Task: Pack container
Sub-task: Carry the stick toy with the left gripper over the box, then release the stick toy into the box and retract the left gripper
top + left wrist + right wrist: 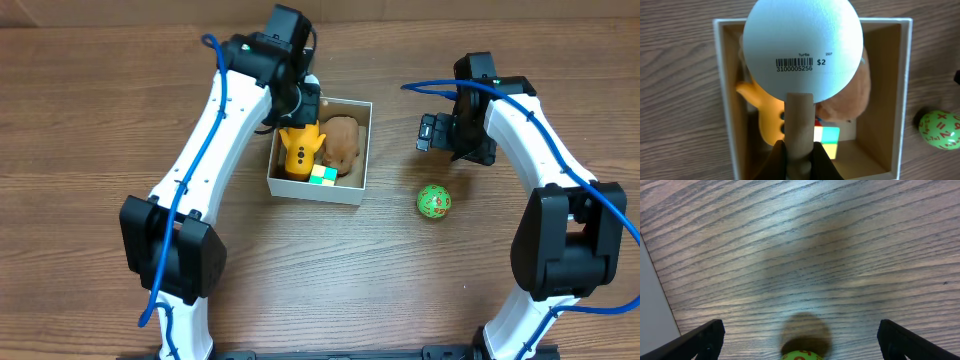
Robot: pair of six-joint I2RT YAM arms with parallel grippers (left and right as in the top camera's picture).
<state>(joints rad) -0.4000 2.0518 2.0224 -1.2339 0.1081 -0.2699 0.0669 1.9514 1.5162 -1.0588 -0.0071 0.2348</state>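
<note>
- One white disc's [802,47] wooden handle [799,125] is clamped in the left fingers [776,165], directly over the container [906,90], handle running 12-to-6.
- Right fingers [700,340] apart, green ball [434,201] at 6 o'clock.

The container [312,191] is crowded: a yellow toy [298,150], a brown plush [342,143] and a coloured cube [322,176] cover most of its floor. A white disc [802,47] hangs above them, blocking entry from overhead. Some bare floor seems to lie along the right wall, though the disc hides much. On the table [300,280], a green ball [433,201] sits right of the container, with open wood around it.
</note>
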